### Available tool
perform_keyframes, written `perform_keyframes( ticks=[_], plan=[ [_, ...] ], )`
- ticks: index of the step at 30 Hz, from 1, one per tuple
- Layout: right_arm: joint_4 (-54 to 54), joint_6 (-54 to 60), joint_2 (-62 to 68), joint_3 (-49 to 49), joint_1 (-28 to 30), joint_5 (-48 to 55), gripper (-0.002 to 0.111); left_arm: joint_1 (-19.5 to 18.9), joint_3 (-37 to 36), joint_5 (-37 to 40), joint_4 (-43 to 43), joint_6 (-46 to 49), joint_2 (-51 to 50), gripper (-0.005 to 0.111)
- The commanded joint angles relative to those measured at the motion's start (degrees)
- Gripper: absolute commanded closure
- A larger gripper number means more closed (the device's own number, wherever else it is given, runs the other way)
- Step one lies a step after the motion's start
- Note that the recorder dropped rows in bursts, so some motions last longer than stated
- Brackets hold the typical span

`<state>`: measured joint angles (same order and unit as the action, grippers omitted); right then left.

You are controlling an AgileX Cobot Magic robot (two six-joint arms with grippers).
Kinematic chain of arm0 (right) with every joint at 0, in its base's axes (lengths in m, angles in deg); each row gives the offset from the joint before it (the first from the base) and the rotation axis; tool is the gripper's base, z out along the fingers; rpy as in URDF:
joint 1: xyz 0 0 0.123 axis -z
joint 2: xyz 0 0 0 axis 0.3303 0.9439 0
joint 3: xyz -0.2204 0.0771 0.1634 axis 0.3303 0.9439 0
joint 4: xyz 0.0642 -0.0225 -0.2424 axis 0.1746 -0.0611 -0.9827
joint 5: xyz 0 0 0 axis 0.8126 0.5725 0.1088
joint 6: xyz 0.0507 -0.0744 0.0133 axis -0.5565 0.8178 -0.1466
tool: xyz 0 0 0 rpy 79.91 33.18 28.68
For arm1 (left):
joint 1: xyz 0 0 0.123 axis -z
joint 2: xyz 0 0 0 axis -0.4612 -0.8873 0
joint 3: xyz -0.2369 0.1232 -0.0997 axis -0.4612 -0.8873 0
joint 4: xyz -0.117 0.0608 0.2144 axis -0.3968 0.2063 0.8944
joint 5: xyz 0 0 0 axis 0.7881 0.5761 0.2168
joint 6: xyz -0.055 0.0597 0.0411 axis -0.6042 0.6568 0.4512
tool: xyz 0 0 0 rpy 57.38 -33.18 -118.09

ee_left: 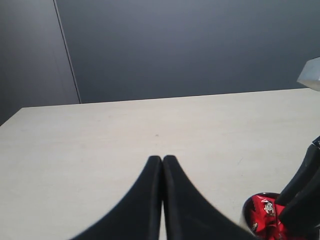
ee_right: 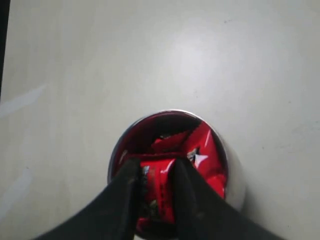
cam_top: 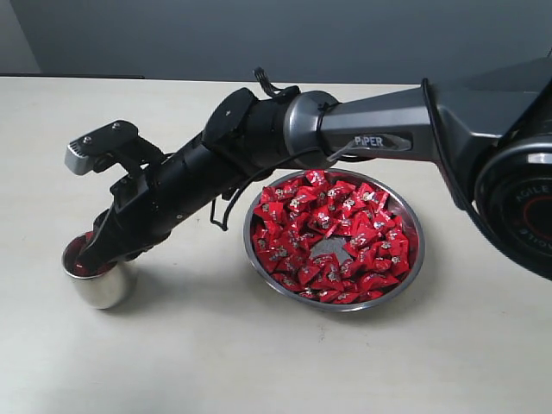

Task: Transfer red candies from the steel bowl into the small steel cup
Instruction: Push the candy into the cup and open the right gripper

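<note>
The steel bowl (cam_top: 249, 252) sits at the table's middle right, heaped with red candies (cam_top: 332, 226). The small steel cup (cam_top: 105, 288) stands to its left with several candies inside (ee_right: 212, 160). My right arm reaches across, and my right gripper (cam_top: 86, 255) dips into the cup's mouth. In the right wrist view this gripper (ee_right: 156, 169) is shut on a red candy (ee_right: 160, 189) just inside the cup rim (ee_right: 228, 165). My left gripper (ee_left: 162, 160) hovers over bare table, fingertips pressed together and holding nothing. The cup (ee_left: 260, 212) shows at that view's edge.
The right arm's dark forearm (cam_top: 224, 155) crosses above the table between bowl and cup. A grey wall (ee_left: 175, 45) backs the table's far edge. Pale bare tabletop (cam_top: 216, 362) spreads in front of both vessels.
</note>
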<state>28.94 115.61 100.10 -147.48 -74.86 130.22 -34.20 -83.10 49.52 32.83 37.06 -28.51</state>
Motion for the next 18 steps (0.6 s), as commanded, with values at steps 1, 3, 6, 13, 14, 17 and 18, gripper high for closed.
perform_keyframes(
  ticks=[1,3,6,13,14,17,18],
  plan=[
    [-0.3,-0.4,0.2,-0.6,0.0,-0.4,0.083,0.0,-0.2,-0.3,0.1,-0.1,0.3,0.106],
    [-0.6,-2.0,0.2,-1.0,0.0,-0.4,0.072,0.0,-0.2,-0.3,0.1,-0.1,0.3,0.106],
    [-0.7,-2.5,0.2,-1.7,0.0,-0.4,0.069,0.0,-0.2,-0.3,0.1,-0.1,0.3,0.106],
    [-0.8,-2.5,0.2,-2.4,-0.5,-0.2,0.069,0.0,-0.2,-0.3,0.1,-0.1,0.3,0.106],
    [-0.8,-2.5,0.2,-2.7,-0.5,-0.2,0.069,0.0,-0.2,-0.3,0.1,-0.1,0.3,0.106],
    [-0.6,-2.5,0.2,-2.8,-0.5,-0.2,0.069,0.0,-0.2,-0.3,0.1,-0.1,0.3,0.106],
    [-0.6,-2.5,0.2,-2.9,-0.5,-0.2,0.069,0.0,-0.2,-0.3,0.1,-0.1,0.3,0.106]
  ],
)
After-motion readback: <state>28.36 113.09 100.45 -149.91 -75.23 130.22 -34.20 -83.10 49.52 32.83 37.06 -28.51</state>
